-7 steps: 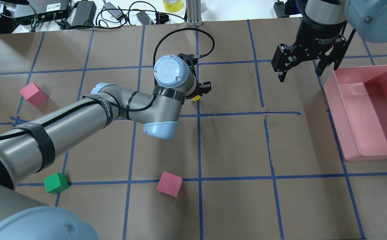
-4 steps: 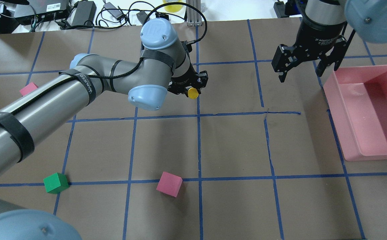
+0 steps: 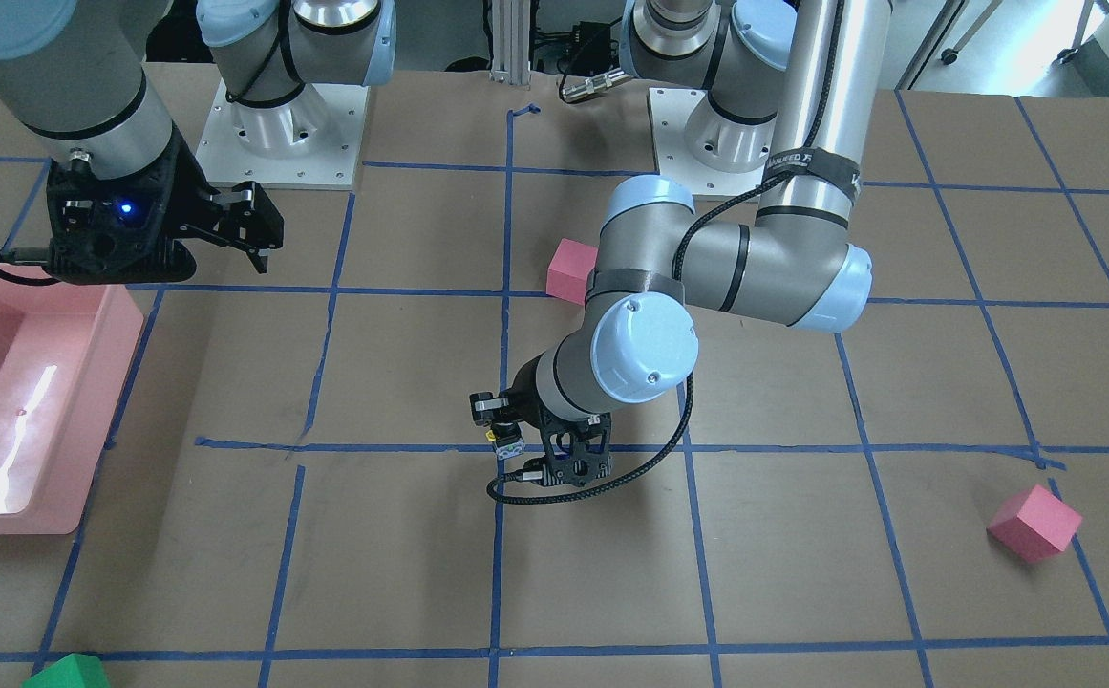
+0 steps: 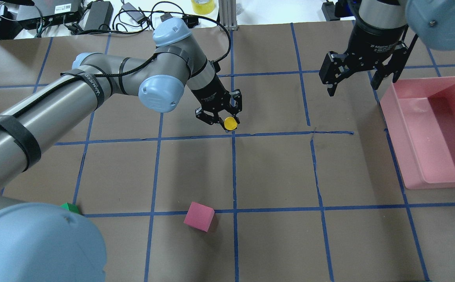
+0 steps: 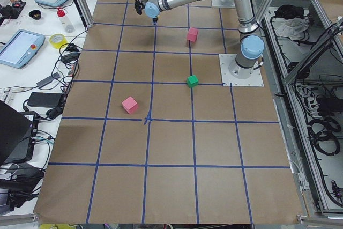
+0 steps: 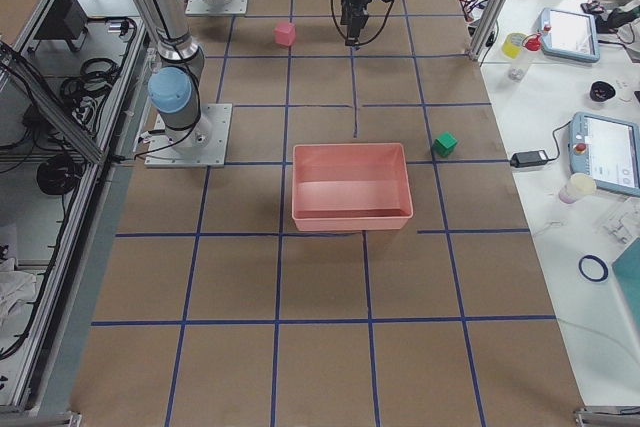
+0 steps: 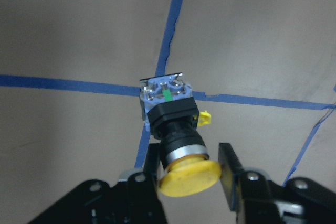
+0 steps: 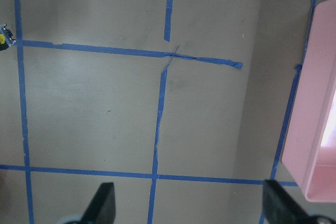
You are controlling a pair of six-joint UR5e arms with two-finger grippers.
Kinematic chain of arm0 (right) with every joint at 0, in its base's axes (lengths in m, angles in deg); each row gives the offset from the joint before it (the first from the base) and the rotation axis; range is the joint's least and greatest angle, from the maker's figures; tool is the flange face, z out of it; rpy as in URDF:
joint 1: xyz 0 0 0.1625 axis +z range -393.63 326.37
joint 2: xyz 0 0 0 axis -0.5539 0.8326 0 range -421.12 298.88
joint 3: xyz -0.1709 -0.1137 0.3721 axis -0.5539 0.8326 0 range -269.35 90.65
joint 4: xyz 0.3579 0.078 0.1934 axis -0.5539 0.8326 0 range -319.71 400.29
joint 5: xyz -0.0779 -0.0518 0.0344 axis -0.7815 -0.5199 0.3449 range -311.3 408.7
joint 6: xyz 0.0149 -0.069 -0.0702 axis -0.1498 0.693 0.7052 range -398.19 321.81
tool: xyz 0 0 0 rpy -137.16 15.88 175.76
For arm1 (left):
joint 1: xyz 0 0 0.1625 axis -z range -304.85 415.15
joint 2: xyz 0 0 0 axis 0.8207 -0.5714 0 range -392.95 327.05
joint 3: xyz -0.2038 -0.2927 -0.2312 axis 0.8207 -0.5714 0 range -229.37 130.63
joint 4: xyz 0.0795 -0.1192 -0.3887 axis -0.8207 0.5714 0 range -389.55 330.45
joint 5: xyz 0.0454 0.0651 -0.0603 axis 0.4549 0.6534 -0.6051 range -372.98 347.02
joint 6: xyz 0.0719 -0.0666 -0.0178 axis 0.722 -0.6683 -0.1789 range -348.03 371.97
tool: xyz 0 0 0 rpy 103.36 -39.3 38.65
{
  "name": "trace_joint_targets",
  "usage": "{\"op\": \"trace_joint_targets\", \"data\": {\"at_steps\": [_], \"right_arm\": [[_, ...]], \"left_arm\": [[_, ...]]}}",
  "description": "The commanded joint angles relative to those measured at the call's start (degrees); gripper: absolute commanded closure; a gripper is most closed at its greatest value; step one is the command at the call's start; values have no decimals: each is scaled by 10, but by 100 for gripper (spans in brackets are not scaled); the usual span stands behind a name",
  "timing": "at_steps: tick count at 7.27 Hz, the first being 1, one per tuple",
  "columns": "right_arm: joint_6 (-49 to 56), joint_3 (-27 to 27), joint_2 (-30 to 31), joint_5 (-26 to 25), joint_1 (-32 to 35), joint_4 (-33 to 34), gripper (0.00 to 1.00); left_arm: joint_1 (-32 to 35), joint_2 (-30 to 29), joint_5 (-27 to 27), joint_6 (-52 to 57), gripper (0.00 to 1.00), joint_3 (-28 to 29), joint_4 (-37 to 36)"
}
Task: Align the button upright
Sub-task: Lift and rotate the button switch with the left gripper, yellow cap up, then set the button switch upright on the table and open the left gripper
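Risk: left claw (image 7: 189,167) clamped only on the push-button (image 7: 170,111) cap, over tape cross (image 7: 105,85), so it may swivel and land tilted.

Tbl (image 5: 171,148): 2 pink cubes (image 5: 129,104), 2 grn cubes (image 5: 192,81), bin (image 6: 350,215).

Left gripper (image 4: 222,112) swung round, shifted toward tape crossing (image 4: 234,135); button (image 4: 230,123) cap now faces up.

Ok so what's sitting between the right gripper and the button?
Nothing loose: in the overhead view, only bare brown paper crossed by blue tape lines separates the right gripper from the button.
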Motion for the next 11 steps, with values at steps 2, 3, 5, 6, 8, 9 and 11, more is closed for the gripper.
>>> {"op": "trace_joint_targets", "data": {"at_steps": [2,3,5,6,8,9,11], "right_arm": [[2,0,0,2,-1,-1,0],[2,0,0,3,-1,-1,0],[1,0,0,0,-1,-1,0],[0,-1,0,-1,-1,-1,0],[0,-1,0,-1,-1,-1,0],[0,-1,0,-1,-1,-1,0],[0,-1,0,0,-1,-1,0]], "left_arm": [[-1,-23,-6,0,98,30,23],[-1,-25,-5,0,97,29,23],[-2,-31,-12,-1,97,25,27],[-2,-32,-22,-3,97,24,30],[-9,-32,-20,-1,91,20,31],[-11,-32,-17,3,36,20,30],[-11,-25,-15,3,0,21,31]]}}
